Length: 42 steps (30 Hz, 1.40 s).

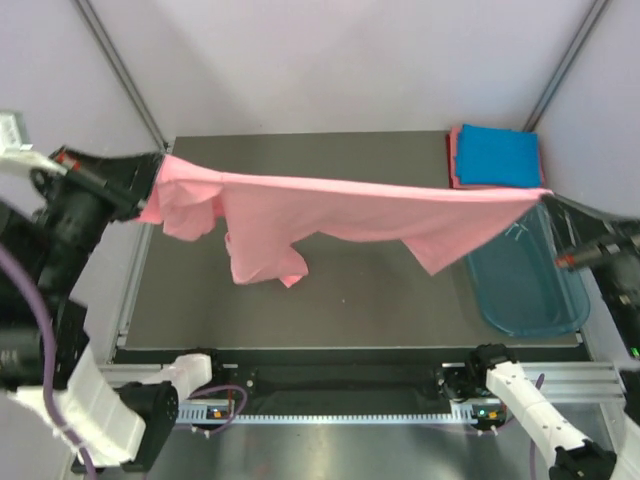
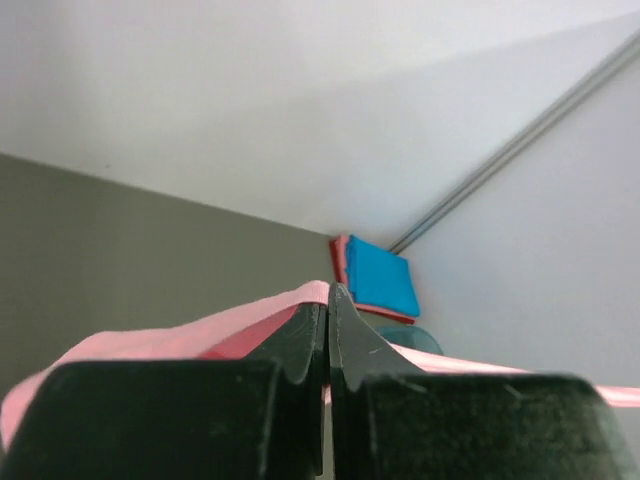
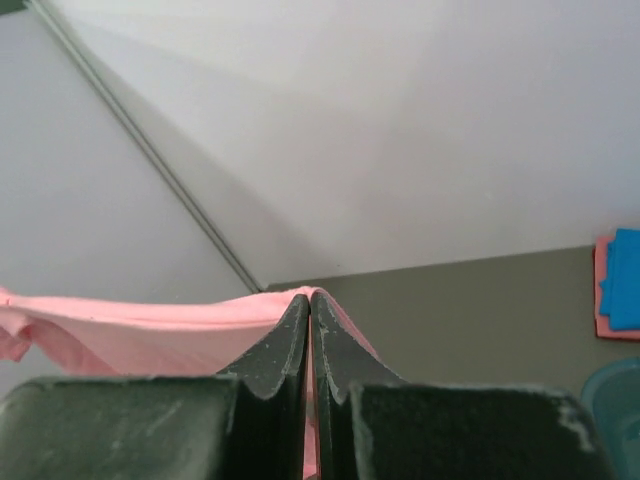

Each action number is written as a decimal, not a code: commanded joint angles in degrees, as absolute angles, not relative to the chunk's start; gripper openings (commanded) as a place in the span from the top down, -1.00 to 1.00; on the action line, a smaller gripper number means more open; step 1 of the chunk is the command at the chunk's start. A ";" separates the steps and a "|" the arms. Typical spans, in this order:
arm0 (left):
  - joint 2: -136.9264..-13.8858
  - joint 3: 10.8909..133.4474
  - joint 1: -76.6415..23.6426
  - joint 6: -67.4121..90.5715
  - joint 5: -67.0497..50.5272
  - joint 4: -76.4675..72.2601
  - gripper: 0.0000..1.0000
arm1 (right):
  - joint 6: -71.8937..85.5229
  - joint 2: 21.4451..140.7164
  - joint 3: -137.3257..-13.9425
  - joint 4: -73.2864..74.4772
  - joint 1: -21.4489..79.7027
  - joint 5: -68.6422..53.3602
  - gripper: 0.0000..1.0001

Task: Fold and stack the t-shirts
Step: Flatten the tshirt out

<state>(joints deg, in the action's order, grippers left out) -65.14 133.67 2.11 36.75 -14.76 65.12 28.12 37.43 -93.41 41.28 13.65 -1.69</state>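
Observation:
The salmon-pink t-shirt (image 1: 340,210) hangs stretched in the air across the table, its lower part sagging toward the grey mat. My left gripper (image 1: 158,172) is shut on its left end, seen in the left wrist view (image 2: 328,300) with pink cloth (image 2: 180,340) between the fingers. My right gripper (image 1: 548,195) is shut on its right end, seen in the right wrist view (image 3: 310,300) with pink cloth (image 3: 130,335). The bright blue t-shirt (image 1: 497,157) lies folded on the folded reddish-pink t-shirt (image 1: 453,160) at the far right corner.
A translucent teal plastic tub (image 1: 525,280) lies on the right side of the grey mat (image 1: 350,300), under my right gripper. Grey walls with metal posts enclose the back and sides.

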 commanded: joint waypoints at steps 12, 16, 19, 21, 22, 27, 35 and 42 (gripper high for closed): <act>-71.62 137.31 2.20 33.49 -16.71 67.41 1.00 | 25.66 37.09 -94.15 38.08 13.80 4.66 1.00; -71.63 120.10 2.11 29.63 -13.63 59.45 1.00 | 26.01 38.05 -76.62 27.62 13.71 5.10 1.00; -71.45 102.81 2.20 27.78 -12.30 48.84 1.00 | 27.07 40.33 -63.34 16.03 13.71 4.48 1.00; -73.29 97.32 2.11 27.25 -14.40 42.75 1.00 | 28.03 45.33 -56.03 6.48 13.80 4.22 1.00; -74.52 93.21 1.94 26.99 -15.28 37.58 1.00 | 28.56 47.53 -54.33 2.85 13.71 4.31 1.00; -89.27 87.89 1.58 22.95 -14.33 27.17 1.00 | 28.39 69.84 -52.03 -14.92 13.71 4.30 1.00; -112.48 106.24 1.67 16.17 -11.00 24.95 1.00 | 26.64 96.57 -71.44 -19.87 12.22 0.18 1.00; -108.56 120.14 1.67 17.22 -5.71 25.58 1.00 | 25.14 96.34 -87.08 -13.46 11.25 -1.58 1.00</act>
<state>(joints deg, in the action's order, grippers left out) -116.62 113.12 1.50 18.06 -8.80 30.65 26.74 100.44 -80.34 -10.57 12.29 -0.34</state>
